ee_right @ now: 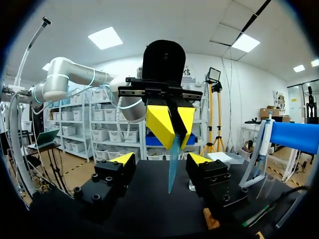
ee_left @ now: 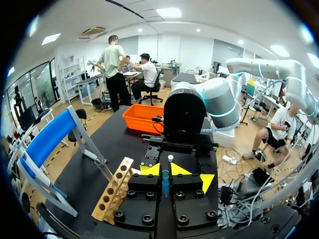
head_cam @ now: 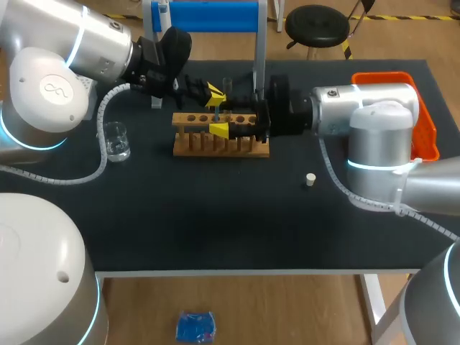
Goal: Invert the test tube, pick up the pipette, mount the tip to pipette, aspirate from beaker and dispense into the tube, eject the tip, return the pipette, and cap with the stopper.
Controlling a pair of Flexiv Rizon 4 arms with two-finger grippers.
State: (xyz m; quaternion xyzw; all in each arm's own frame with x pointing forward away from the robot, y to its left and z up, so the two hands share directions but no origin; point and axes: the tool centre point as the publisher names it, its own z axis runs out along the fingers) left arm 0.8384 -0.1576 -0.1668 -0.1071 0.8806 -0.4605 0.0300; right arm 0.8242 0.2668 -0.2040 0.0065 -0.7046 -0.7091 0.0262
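Observation:
My left gripper [head_cam: 215, 91] [ee_left: 165, 169] hangs over the wooden tube rack [head_cam: 219, 140] [ee_left: 113, 191], shut on a bluish clear test tube [ee_left: 165, 184] [ee_right: 172, 167] that points down from its yellow tips. In the right wrist view the left gripper [ee_right: 169, 124] faces me. The tube's lower end hangs between the spread fingers of my right gripper [ee_right: 160, 162] [head_cam: 221, 115], and neither finger touches it. A glass beaker [head_cam: 115, 140] stands left of the rack. The small white stopper [head_cam: 310, 180] lies on the mat, right of the rack.
An orange tray [head_cam: 424, 122] [ee_left: 142, 117] sits at the table's right edge, behind my right arm. A blue and white stand [head_cam: 208, 14] [ee_right: 294, 137] rises at the back, close behind the rack. The table is covered by a black mat [head_cam: 215, 215].

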